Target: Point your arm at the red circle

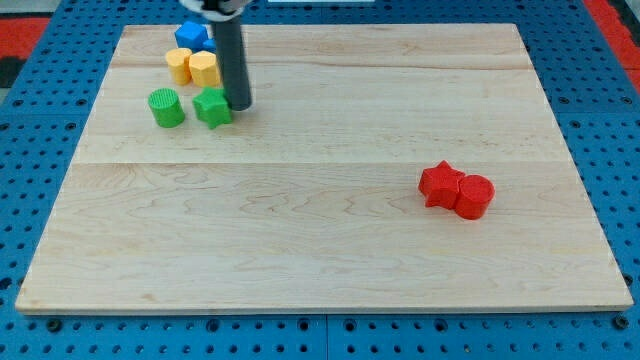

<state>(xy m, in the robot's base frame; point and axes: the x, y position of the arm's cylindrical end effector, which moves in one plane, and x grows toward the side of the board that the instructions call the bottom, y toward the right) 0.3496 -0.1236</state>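
The red circle (476, 195) sits on the wooden board at the view's right, touching a red star (440, 184) on its left. My tip (238, 104) rests at the view's upper left, right beside the green star (212, 106), far from the red circle. The dark rod rises from the tip to the view's top edge.
A green circle (166, 107) lies left of the green star. Two yellow blocks (192, 67) sit above them, with a blue block (192, 36) behind, partly hidden by the rod. The wooden board (320, 250) lies on a blue pegboard.
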